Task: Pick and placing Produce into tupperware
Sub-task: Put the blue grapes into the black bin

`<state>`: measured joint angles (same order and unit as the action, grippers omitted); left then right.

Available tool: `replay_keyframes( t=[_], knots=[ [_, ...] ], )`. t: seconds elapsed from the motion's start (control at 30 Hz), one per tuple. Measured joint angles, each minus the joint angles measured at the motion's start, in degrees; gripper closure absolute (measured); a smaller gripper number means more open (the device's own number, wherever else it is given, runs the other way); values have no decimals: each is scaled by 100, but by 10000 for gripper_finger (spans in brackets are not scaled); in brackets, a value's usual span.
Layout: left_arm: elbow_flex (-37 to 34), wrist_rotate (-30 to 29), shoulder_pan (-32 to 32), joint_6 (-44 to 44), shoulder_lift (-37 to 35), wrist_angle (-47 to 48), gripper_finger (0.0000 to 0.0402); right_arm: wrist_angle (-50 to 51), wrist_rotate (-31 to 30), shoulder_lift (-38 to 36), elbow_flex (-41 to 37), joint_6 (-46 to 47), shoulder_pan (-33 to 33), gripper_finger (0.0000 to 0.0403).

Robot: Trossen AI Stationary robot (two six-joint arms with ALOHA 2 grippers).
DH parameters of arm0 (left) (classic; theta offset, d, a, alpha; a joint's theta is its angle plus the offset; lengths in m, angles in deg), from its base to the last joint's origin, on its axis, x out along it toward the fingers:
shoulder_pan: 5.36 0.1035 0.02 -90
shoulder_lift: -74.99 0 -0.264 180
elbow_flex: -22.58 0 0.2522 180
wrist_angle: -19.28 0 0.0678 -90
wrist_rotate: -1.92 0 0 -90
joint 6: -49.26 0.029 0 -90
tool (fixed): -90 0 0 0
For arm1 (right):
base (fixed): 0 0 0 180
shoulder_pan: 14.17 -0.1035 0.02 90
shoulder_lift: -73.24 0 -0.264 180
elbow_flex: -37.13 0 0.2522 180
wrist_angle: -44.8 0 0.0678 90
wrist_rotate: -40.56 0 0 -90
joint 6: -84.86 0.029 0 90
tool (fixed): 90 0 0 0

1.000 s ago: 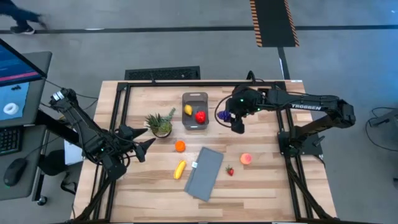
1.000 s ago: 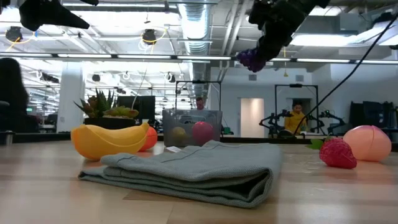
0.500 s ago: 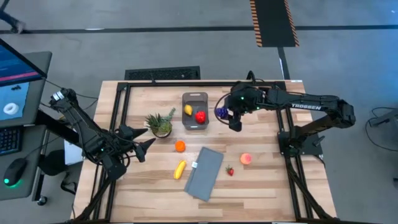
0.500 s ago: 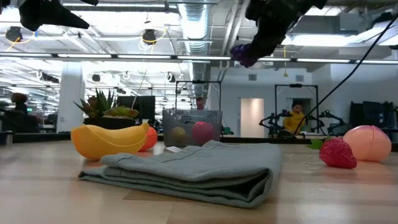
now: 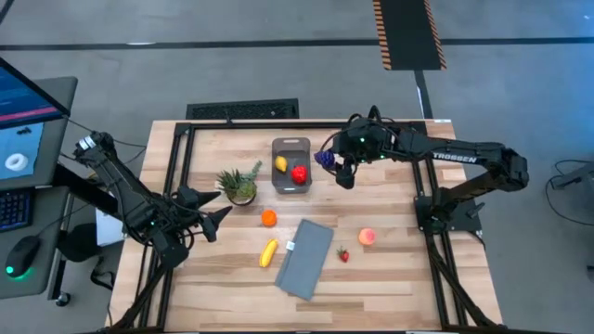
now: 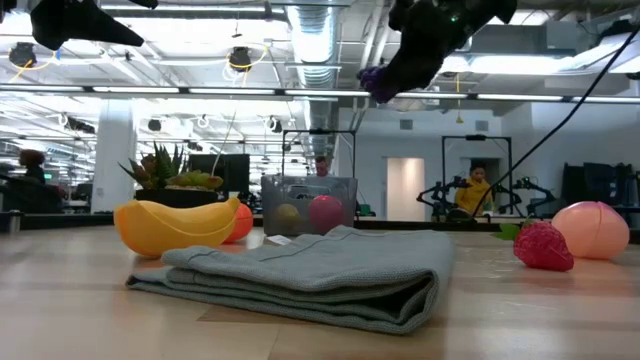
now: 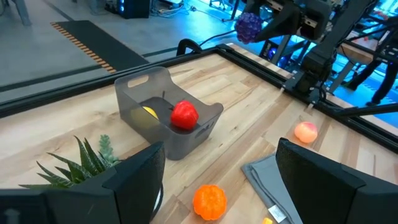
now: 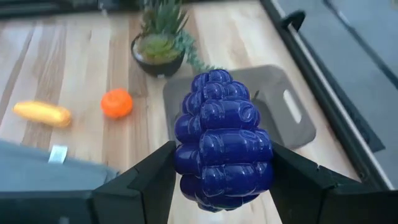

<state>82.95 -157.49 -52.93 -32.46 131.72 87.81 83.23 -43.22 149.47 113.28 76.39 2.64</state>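
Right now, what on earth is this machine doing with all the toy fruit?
It is sorting toy produce into a small clear tub. The right claw holds a bunch of purple grapes in the air just beside the tub, which already contains a lemon and a red fruit. The left claw waits open near the table's left edge. An orange, banana, strawberry and peach lie on the table around a folded grey cloth.

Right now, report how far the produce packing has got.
Done: the lemon and red fruit lie in the tupperware. In hand: the right gripper holds the purple grapes in the air beside the tub. Left on the table: orange, banana, strawberry, peach. The left gripper waits open.
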Motion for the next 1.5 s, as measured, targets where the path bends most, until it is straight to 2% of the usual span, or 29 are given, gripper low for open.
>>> replay_keyframes(
  t=[0.47,1.03,1.5],
  knots=[
    [0,2,0,3,0,79,107,-1280,-11,40,-634,397,201,159],
    [0,-28,0,2,-2,93,107,-2488,-6,1347,-638,840,147,159],
    [2,-26,0,-8,-2,240,107,-3183,-4,1788,-634,1022,380,159]
  ],
)
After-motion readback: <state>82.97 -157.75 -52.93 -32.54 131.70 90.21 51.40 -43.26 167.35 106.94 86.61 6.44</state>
